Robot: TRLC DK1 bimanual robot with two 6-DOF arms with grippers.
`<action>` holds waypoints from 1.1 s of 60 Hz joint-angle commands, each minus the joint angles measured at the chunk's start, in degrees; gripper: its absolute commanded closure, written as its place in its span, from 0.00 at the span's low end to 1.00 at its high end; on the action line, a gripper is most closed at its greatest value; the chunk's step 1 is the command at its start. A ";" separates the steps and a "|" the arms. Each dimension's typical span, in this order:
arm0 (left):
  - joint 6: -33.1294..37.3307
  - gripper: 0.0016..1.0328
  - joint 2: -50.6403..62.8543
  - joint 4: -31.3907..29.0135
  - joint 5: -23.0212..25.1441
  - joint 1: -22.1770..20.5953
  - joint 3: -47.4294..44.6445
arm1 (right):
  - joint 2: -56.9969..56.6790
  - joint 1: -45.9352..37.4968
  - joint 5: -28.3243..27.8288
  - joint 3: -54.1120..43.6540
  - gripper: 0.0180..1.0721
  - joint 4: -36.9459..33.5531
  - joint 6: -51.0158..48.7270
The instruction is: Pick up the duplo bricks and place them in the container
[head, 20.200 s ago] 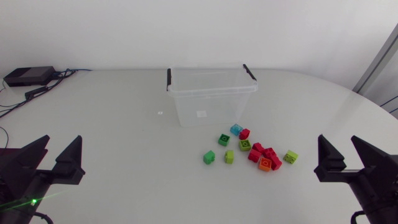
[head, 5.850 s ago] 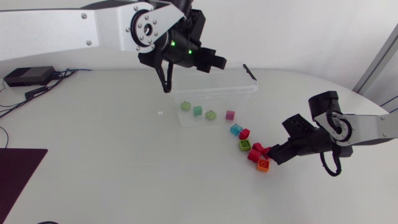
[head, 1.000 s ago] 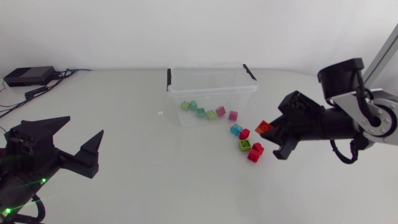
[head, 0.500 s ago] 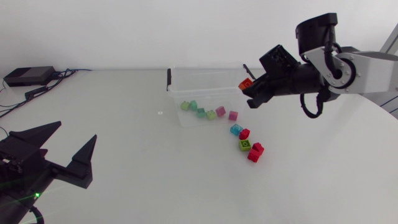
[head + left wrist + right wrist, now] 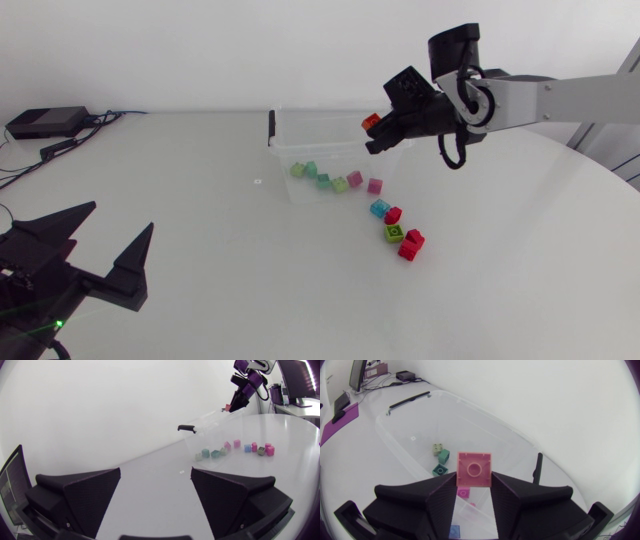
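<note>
Over the container's [image 5: 285, 150] right end, right claw [image 5: 474, 485] is clamped on an orange brick [image 5: 474, 468]; left claw [image 5: 120, 220] sits spread wide near the tabletop's [image 5: 220, 270] front-left corner.

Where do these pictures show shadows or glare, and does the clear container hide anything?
Head view: even light, faint shadows under the loose bricks, green light on left arm. Left wrist view: bricks inside show through the container wall. Right wrist view: no glare on the held brick.

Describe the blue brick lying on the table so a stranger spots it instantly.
Find the clear container far across the table. Outside its front right corner lie five bricks; the blue brick is nearest the container, the others red or green.
</note>
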 commanded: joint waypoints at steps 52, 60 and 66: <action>1.94 0.05 -8.28 -5.92 0.80 0.83 -4.10 | -28.55 -5.11 6.66 -22.17 0.05 -0.12 2.66; 1.94 0.05 -8.28 -5.92 0.71 1.27 -4.45 | -30.84 -7.04 5.52 -28.67 0.05 -0.74 1.08; 1.94 0.05 -8.19 -5.92 0.80 2.06 -4.98 | -30.84 -8.01 4.55 -31.75 0.05 -1.27 1.08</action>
